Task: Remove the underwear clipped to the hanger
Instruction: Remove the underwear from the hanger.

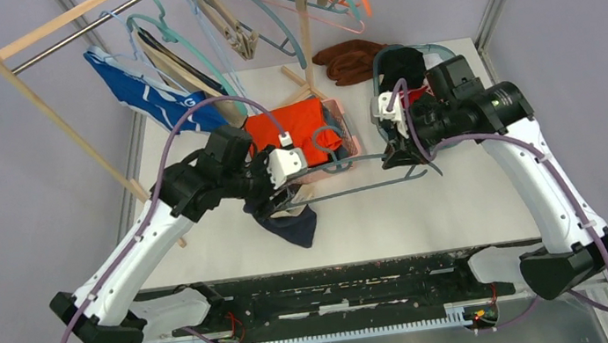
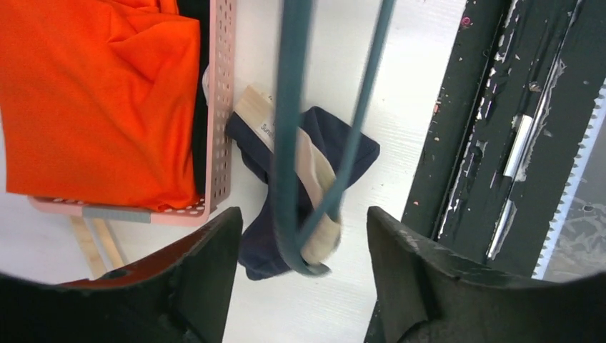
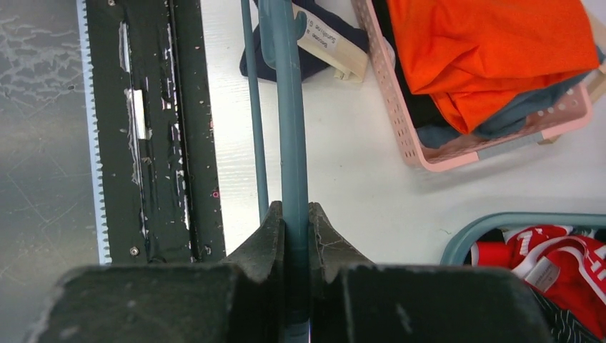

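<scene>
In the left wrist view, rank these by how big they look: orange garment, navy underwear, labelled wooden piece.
1. orange garment
2. navy underwear
3. labelled wooden piece
The teal hanger crosses the last two, yet the order is clear.

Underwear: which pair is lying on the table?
The dark navy pair: it lies on the white table beside the pink basket, under the left gripper. The royal blue-and-white pair hangs at the rack.
</scene>
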Available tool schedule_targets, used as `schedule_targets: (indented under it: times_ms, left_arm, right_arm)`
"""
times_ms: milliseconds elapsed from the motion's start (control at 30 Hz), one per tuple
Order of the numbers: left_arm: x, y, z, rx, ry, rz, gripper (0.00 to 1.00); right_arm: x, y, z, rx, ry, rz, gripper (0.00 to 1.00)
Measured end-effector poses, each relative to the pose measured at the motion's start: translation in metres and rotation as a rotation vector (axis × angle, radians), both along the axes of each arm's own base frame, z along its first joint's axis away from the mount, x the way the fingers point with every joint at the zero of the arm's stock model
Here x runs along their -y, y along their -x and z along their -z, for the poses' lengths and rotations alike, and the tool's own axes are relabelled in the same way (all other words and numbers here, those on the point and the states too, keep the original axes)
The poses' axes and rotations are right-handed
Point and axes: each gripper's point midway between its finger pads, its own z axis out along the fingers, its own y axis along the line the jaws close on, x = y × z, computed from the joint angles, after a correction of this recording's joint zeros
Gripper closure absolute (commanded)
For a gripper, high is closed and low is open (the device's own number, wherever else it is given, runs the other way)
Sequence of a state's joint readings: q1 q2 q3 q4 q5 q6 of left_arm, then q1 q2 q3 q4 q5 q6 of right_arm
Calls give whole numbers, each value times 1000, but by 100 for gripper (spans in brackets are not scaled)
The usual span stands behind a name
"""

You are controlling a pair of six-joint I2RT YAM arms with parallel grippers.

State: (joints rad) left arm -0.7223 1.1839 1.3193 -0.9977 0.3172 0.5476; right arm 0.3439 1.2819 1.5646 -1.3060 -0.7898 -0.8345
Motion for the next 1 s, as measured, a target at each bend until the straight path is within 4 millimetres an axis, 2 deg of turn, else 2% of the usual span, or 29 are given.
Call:
schedule_targets:
  times_ms: [167, 300, 400, 600, 800, 933, 1000]
  left_arm:
    - [-17, 9, -12, 70, 22, -26, 21]
    - [-33, 7, -13, 127, -4, -69, 14]
    - [-47, 4, -13, 170, -36, -104, 12]
    - [-72, -5, -12, 250, -96, -153, 11]
    - [-98, -21, 11, 233, -149, -223, 14]
    - [-116, -35, 16, 198, -102, -288, 20]
    - [-114, -38, 13, 194, -56, -283, 21]
  right_arm:
    - [18, -5, -9, 12, -55, 83, 99]
    - [34, -9, -16, 15, -94, 158, 99]
    - [40, -6, -22, 17, -127, 191, 99]
    - [38, 11, -42, 22, -213, 219, 99]
    - [31, 25, -66, 38, -304, 226, 99]
    - [29, 27, -73, 35, -331, 231, 99]
    - [28, 27, -74, 27, -338, 233, 99]
